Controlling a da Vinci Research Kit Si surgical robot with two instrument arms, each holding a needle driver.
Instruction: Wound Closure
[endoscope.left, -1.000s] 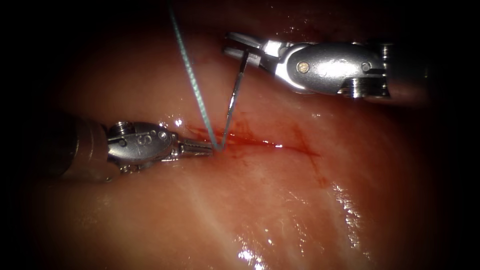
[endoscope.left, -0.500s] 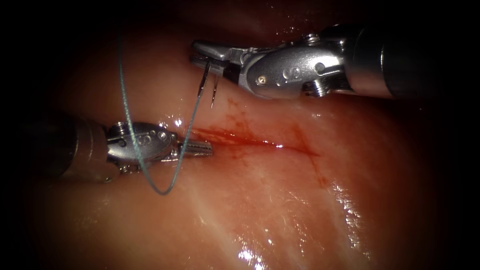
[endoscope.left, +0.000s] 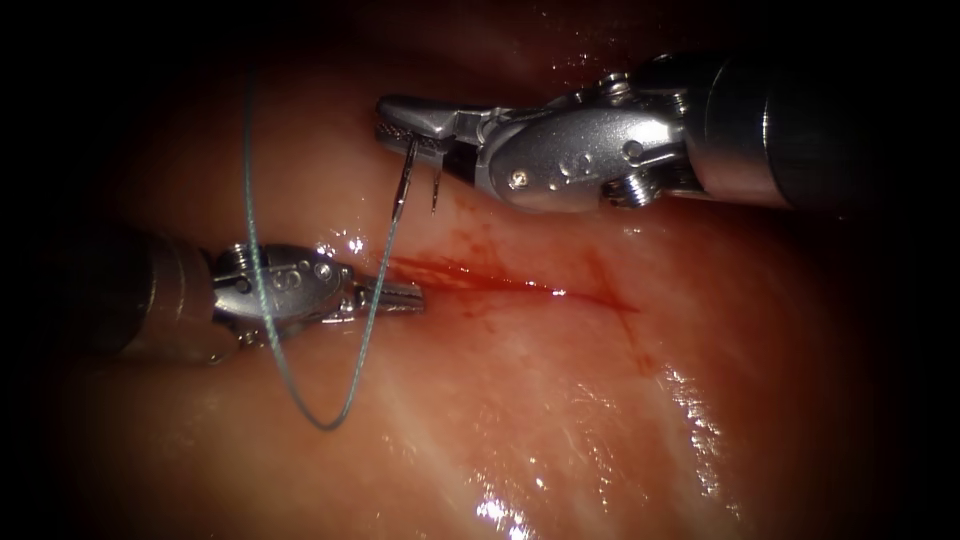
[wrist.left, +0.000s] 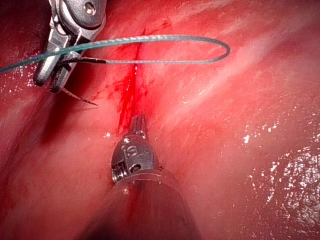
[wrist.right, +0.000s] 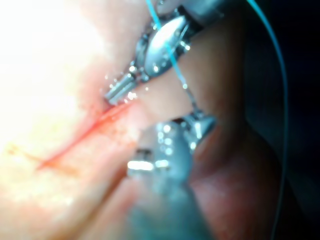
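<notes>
Polished metal right gripper (endoscope.left: 400, 118), wet glossy tissue (endoscope.left: 560, 400), thread (endoscope.left: 375, 300) seemingly braided.

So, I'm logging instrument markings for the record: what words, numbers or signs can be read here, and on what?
"S": one embossed mark that looks like this letter, on the left gripper's wrist housing.
Right gripper: embossed marks on its housing, too small to read.
Needle, thread, tissue: no text.
</notes>
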